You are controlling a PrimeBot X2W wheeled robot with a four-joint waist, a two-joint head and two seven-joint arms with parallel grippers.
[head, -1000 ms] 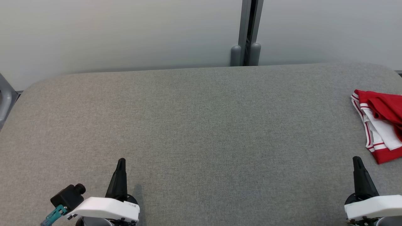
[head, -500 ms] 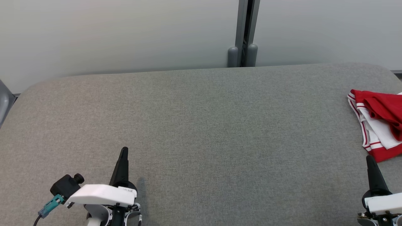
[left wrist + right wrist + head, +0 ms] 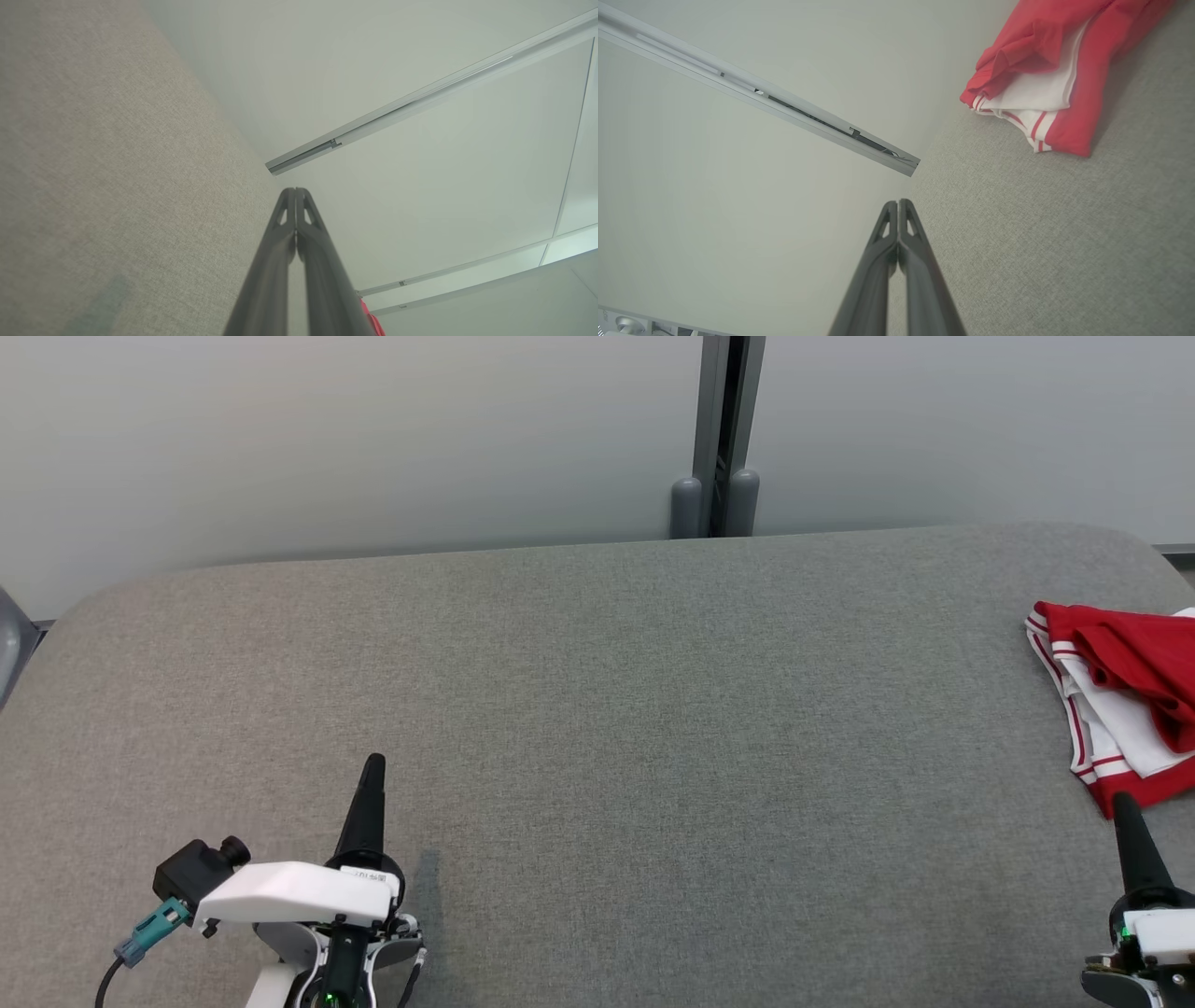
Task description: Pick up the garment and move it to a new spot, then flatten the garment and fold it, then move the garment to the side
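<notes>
Head view: the garment [image 3: 1125,649] lies at the far right edge of the grey fabric table [image 3: 597,691], partly cut off by the frame. It is red with white panels and thin red-and-white stripe trim along the hems. It is bunched and loosely doubled over itself, not flat, and a red flap lies across the white part.

My right gripper [image 3: 1119,805] is at the lower right with its fingers pressed together and nothing held. Its tip points up at the garment's near red hem and looks just beside it from here. In the right wrist view, the right gripper [image 3: 898,203] has its jaws together. The garment [image 3: 1045,70] is ahead and off to the upper right, with bare table between tip and cloth, so they are near but apart.

My left gripper [image 3: 372,767] is at the lower left, fingers together and empty, well apart from the garment across the table. In the left wrist view, the left gripper [image 3: 295,191] has its jaws closed tip to tip. The garment [image 3: 372,323] is only a red sliver by the finger at the bottom edge, I think, but it's too small to be sure.
</notes>
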